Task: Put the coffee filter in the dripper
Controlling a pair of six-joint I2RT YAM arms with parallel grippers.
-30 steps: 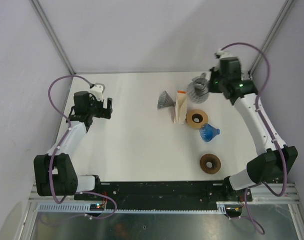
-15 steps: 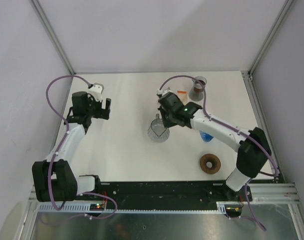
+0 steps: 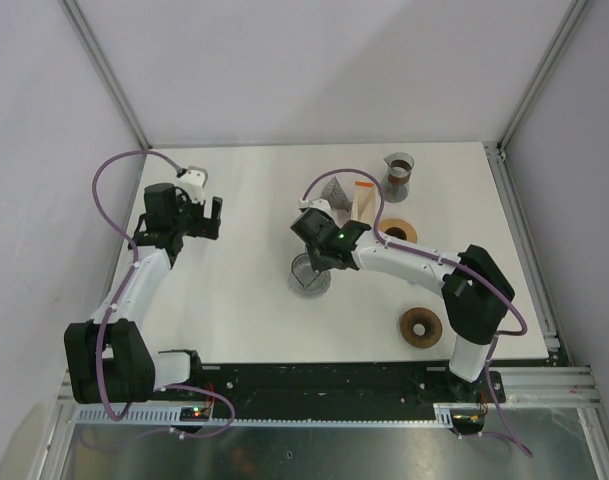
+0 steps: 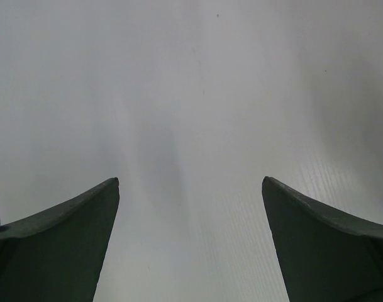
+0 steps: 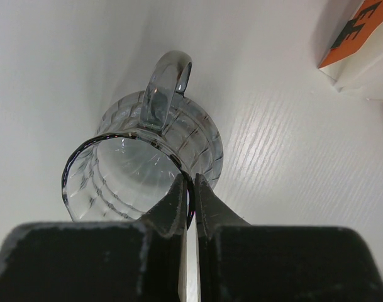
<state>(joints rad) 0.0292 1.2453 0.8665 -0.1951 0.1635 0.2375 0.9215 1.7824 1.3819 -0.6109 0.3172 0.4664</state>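
A clear ribbed glass dripper (image 3: 309,273) with a handle sits at the table's middle. My right gripper (image 3: 320,262) is shut on its rim; in the right wrist view the fingers pinch the rim's near edge (image 5: 190,182), and the dripper (image 5: 147,157) tilts away with its handle on top. A tan filter pack with an orange label (image 3: 362,203) stands behind it and shows at the top right of the right wrist view (image 5: 361,44). My left gripper (image 3: 212,215) is open and empty over bare table at the left (image 4: 191,182).
A grey ribbed dripper (image 3: 332,190) lies next to the filter pack. A glass cup (image 3: 398,176) stands at the back right. One brown ring stand (image 3: 395,233) sits behind my right arm, and another (image 3: 421,327) sits near the front right.
My right arm swung from the back right corner to the table's middle with the glass dripper in its grip, then shifted it slightly left and nearer. The left arm barely moved.
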